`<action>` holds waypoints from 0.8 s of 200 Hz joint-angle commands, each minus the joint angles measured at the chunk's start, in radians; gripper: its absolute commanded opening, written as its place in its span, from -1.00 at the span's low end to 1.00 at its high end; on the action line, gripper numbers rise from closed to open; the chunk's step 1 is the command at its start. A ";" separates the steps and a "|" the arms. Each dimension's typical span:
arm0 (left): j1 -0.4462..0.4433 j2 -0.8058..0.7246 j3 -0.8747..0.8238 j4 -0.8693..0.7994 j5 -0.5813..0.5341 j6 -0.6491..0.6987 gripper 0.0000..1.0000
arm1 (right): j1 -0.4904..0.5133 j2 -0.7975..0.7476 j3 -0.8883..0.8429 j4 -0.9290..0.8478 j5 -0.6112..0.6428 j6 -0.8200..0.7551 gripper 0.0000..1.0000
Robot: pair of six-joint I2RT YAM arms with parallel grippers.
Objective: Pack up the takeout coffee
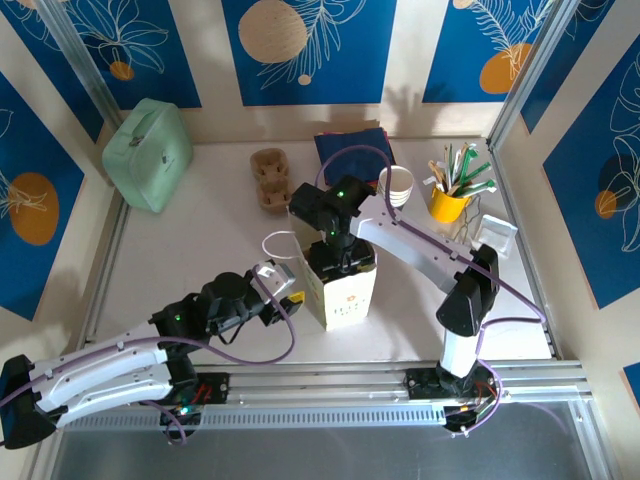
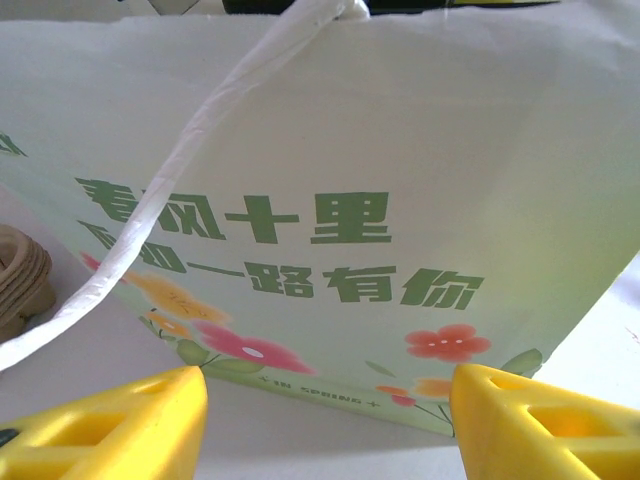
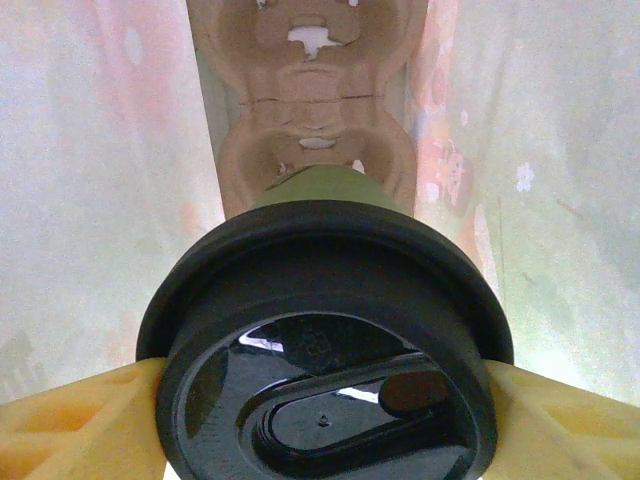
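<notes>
The takeout coffee (image 3: 325, 330), a cup under a round black lid, hangs inside the pale flowered paper bag (image 1: 342, 292). My right gripper (image 3: 325, 400) holds it, with a yellow finger against each side of the lid. Below the cup, a brown cardboard cup carrier (image 3: 310, 110) lies on the bag's bottom. In the top view my right gripper (image 1: 338, 250) reaches down into the bag's mouth. My left gripper (image 1: 284, 285) is just left of the bag, open. Its wrist view faces the printed side of the bag (image 2: 330, 180), and nothing is between its yellow fingers (image 2: 130, 420).
A mint-green case (image 1: 148, 152) stands at the back left. Another cardboard carrier (image 1: 270, 178), a blue cloth (image 1: 352, 150), stacked white cups (image 1: 396, 186), a yellow pot of utensils (image 1: 450, 202) and a white holder (image 1: 495, 237) line the back and right.
</notes>
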State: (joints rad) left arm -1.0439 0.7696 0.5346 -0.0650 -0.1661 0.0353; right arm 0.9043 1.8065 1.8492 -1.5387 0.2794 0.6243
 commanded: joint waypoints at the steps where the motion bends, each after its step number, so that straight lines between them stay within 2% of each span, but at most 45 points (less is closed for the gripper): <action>1: -0.006 -0.002 -0.001 0.032 -0.015 0.008 0.30 | -0.006 -0.035 -0.014 -0.014 -0.025 -0.005 0.43; 160: -0.007 0.007 0.008 0.031 -0.024 0.008 0.31 | -0.018 -0.071 -0.059 0.073 -0.058 -0.019 0.43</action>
State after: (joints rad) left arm -1.0439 0.7765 0.5346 -0.0605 -0.1841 0.0349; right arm 0.8932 1.7668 1.8042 -1.4742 0.2531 0.6193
